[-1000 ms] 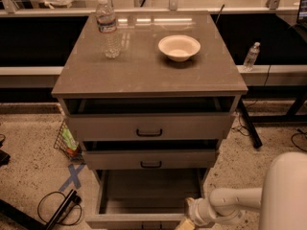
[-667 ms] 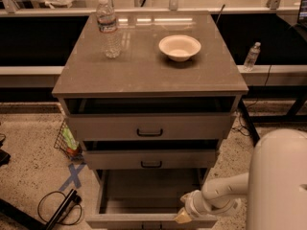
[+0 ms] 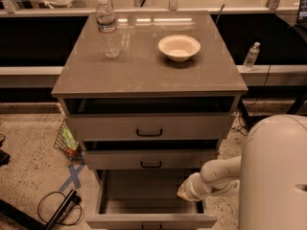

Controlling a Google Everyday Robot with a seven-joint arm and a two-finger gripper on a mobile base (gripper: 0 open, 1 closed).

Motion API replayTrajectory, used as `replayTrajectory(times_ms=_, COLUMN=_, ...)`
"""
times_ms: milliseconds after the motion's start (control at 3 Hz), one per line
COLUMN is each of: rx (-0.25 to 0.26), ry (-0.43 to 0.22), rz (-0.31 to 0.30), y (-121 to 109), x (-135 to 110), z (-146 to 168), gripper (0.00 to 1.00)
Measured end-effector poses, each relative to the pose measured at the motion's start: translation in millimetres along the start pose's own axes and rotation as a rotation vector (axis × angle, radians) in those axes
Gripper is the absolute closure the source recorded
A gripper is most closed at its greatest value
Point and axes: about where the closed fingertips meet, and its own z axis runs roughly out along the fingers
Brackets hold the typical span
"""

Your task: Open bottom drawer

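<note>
Gripper (image 3: 184, 194) hangs over the right side of the bottom drawer (image 3: 139, 195), which sits pulled far out. Its grey inside lies just left of the gripper. The gripper is squeezed together.

Tabletop (image 3: 144, 73): grey, bearing two things.
Water bottle (image 3: 109, 28): upright, near the back left corner.
Bowl (image 3: 179, 47): right of centre, toward the back edge.
Bottom drawer (image 3: 120, 221): pulled well out, plain grey inside.
Gripper (image 3: 182, 193): over the drawer's right side, below the front right corner.
</note>
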Motion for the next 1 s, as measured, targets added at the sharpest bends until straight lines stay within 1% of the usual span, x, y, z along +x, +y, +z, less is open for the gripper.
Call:
replayTrajectory(times_ms=333, rx=0.017, ry=-0.042, rz=-0.036, y=-29.0, x=7.7, z=11.5, gripper=1.0)
replayTrajectory(times_ms=667, rx=0.017, ry=-0.042, rz=-0.036, y=-29.0, x=7.7, z=11.6, gripper=1.0)
replayTrajectory(times_ms=1000, rx=-0.017, ry=-0.027, rz=0.003, y=-21.9, x=20.2, z=53.2, gripper=1.0)
